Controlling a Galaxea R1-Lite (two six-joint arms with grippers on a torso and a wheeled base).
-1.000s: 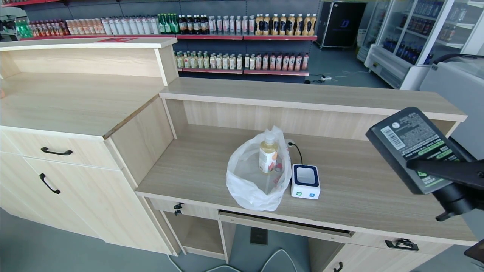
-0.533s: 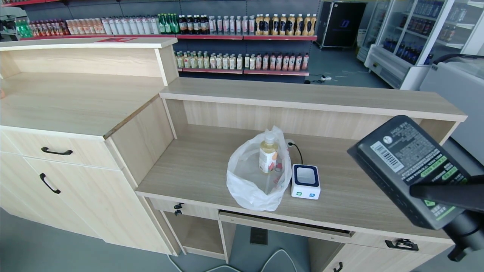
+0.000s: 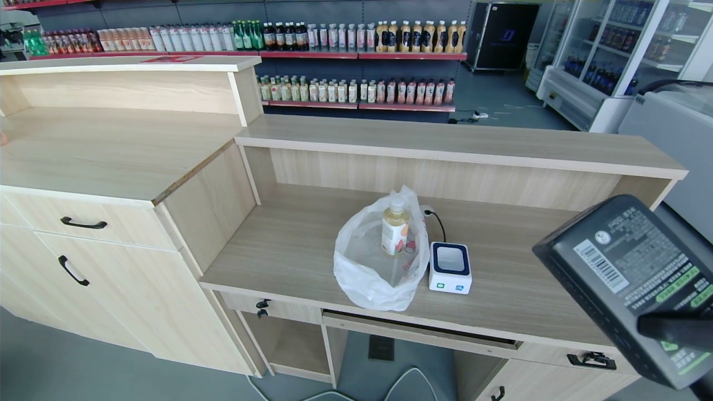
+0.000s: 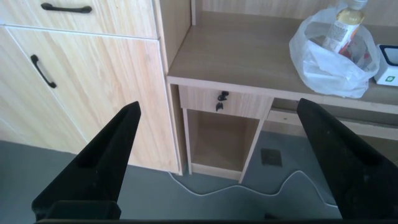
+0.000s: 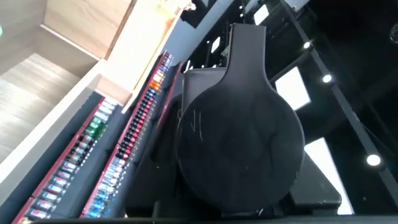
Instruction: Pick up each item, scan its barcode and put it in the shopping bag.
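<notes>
Bright, even light fills the head view, leaving a soft shadow under the upper ledge (image 3: 445, 142) of the pale wood-grain surface (image 3: 529, 267), a sheen on the white square scanner (image 3: 449, 259), and straight lines bowing toward the edges. From the right wrist, the black pump bottle is a dark silhouette against glaring round ceiling lamps (image 5: 373, 160). On the left hand (image 4: 217, 104), the black fingers (image 4: 99, 168) show as flat dark shapes against the well-lit light wooden cabinet (image 4: 93, 93).
</notes>
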